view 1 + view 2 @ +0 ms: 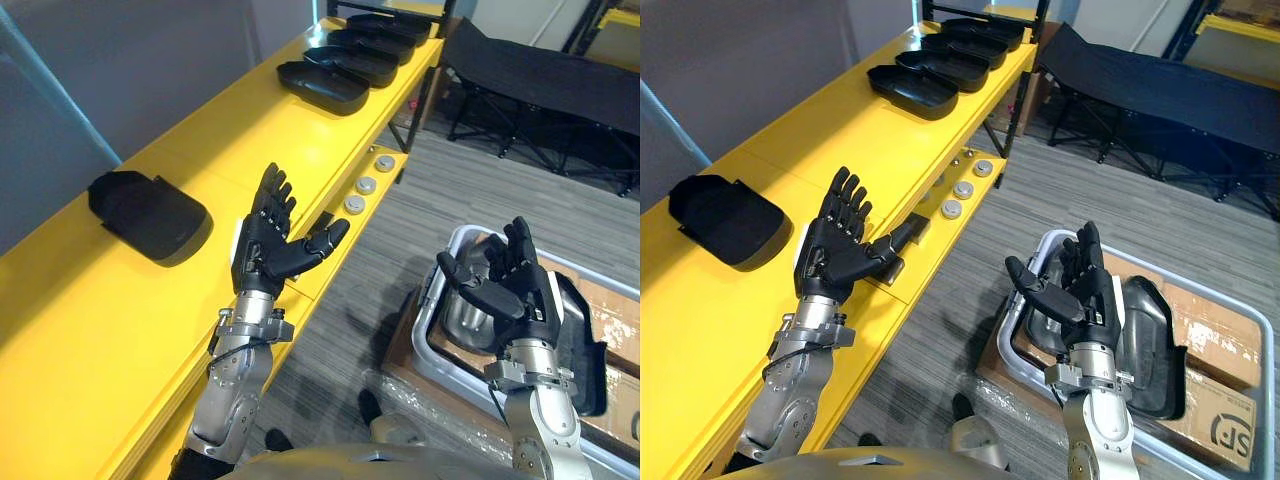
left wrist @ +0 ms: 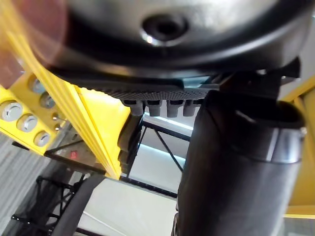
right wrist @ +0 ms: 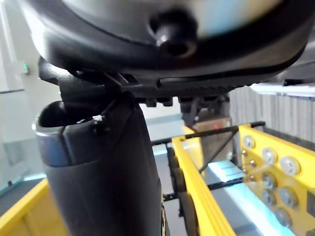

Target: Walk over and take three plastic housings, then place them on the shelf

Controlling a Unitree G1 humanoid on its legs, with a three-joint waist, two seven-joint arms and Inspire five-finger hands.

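One black plastic housing (image 1: 150, 217) lies on the yellow shelf (image 1: 230, 150), to the left of my left hand (image 1: 268, 235). That hand is open, fingers straight, held above the shelf's front edge with nothing in it. Several more black housings (image 1: 325, 87) sit in a row at the shelf's far end. My right hand (image 1: 512, 285) is open and empty above a grey bin (image 1: 1252, 330) on the floor, which holds more dark housings (image 1: 1152, 340).
A black folding cot (image 1: 540, 75) stands on the grey floor beyond the shelf's end. Round silver pieces lie on the lower shelf. Brown cardboard (image 1: 1215, 420) lies in the bin. A wall (image 1: 120, 60) runs behind the shelf.
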